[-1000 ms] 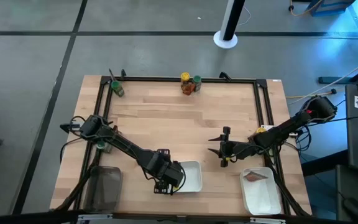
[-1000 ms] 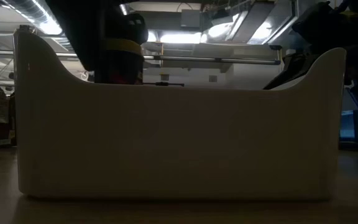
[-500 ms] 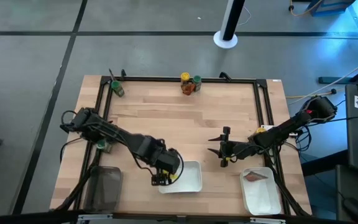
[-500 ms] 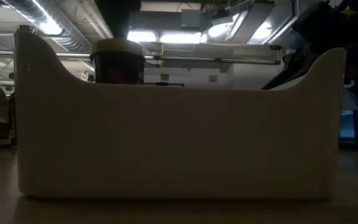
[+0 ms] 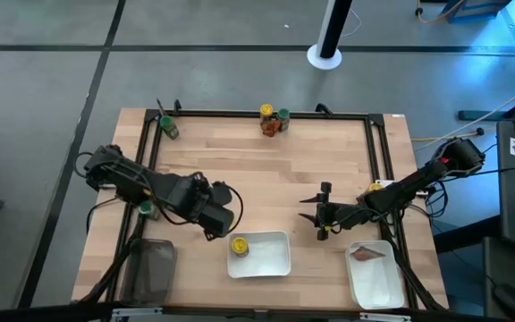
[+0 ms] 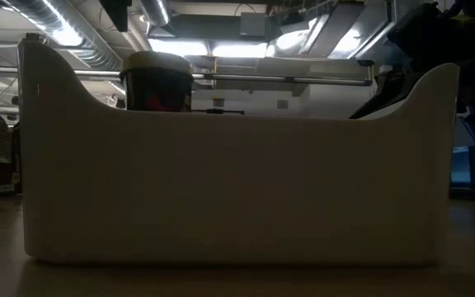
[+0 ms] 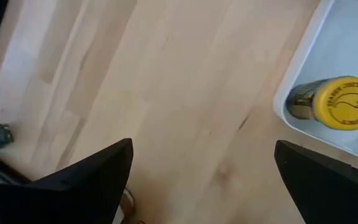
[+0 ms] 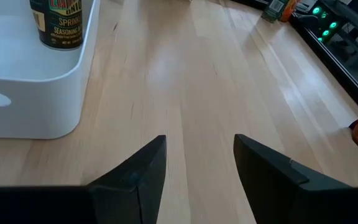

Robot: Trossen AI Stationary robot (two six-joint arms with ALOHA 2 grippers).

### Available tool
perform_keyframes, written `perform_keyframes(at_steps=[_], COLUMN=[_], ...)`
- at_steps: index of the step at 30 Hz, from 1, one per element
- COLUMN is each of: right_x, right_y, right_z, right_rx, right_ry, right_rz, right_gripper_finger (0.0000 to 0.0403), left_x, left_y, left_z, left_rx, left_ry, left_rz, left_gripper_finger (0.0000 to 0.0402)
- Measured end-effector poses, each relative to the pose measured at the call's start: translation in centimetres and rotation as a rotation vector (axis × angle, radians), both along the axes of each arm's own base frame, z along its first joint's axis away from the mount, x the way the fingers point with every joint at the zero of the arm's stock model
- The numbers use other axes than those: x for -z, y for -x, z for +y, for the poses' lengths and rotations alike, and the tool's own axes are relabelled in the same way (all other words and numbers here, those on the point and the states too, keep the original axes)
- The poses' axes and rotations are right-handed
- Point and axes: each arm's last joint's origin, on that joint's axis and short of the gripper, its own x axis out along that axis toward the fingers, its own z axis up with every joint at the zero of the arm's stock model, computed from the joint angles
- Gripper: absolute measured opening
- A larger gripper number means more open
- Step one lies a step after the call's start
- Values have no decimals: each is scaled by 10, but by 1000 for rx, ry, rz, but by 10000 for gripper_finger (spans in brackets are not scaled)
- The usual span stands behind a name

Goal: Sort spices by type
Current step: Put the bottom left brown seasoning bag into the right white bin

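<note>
A jar with a yellow cap (image 5: 239,244) stands upright in the left end of a white tray (image 5: 271,261) near the table's front edge; it shows too in the left wrist view (image 7: 340,102) and the low view (image 6: 157,81). My left gripper (image 5: 224,215) hangs open above the bare wood, left of and beyond the tray, with nothing between its fingers (image 7: 92,177). My right gripper (image 5: 309,217) waits open and low over the table right of the tray, pointing left past its far side. More jars (image 5: 274,118) stand at the far edge, and one green-capped jar (image 5: 169,128) at the far left corner.
A second white tray (image 5: 378,284) at the front right holds a red-orange packet (image 5: 365,254). A dark bin (image 5: 150,268) sits at the front left. Another green-capped jar (image 5: 147,210) stands at the left edge beside my left arm. A black frame (image 5: 240,114) rims the table.
My left gripper has risen out of the white tray and drawn back toward the table's left and far side, rolling its wrist as it went. The yellow-capped jar has stayed standing upright in the tray.
</note>
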Motion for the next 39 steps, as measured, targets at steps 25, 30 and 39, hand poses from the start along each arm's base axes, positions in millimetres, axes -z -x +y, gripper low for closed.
perform_keyframes(at_steps=[25, 30, 39], right_x=[1, 1, 2], right_y=[0, 1, 1], right_z=[0, 0, 0], right_rx=[6, 6, 12], right_ry=[-8, -5, -15], right_rz=[6, 13, 13], right_gripper_finger=[189, 189, 189], left_x=[33, 37, 54], left_y=[9, 35, 82], left_z=[38, 55, 77], left_rx=[-214, -277, -463], left_ry=[-18, 6, 77], left_rz=[156, 181, 221], left_gripper_finger=[375, 375, 358])
